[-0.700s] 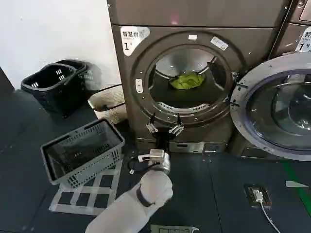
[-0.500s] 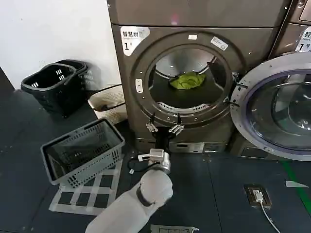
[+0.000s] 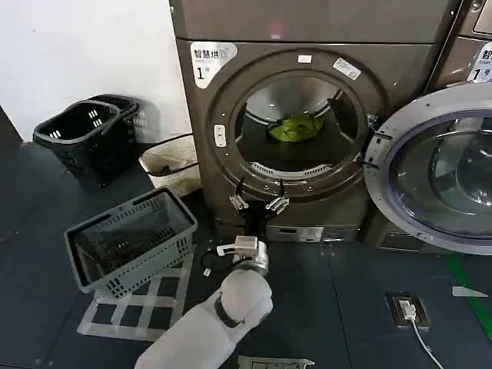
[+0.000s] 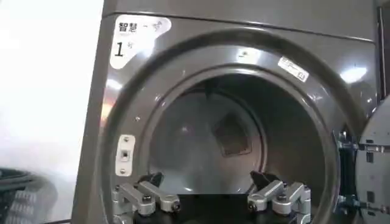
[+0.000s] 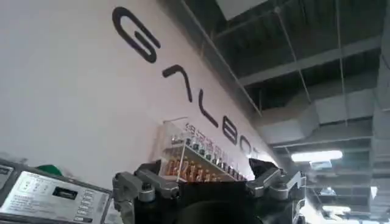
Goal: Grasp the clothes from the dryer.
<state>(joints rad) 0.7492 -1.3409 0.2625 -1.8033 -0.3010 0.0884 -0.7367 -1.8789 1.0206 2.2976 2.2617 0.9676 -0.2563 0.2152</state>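
The left hand [image 3: 257, 204], fingers spread open, is held just before the lower rim of the dryer [image 3: 231, 92]. The clothes [image 3: 297, 127] lie far inside; the rim should be cleared before closing is attempted.

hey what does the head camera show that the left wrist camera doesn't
Head view alone: the yellow-green clothes lying inside the drum, the grey basket on the floor, and most of the dryer's open door. Left wrist view alone: a dark square patch on the drum's back wall. Both: the dryer with its "1" label, and the left gripper, fingers open, at the porthole's lower rim.
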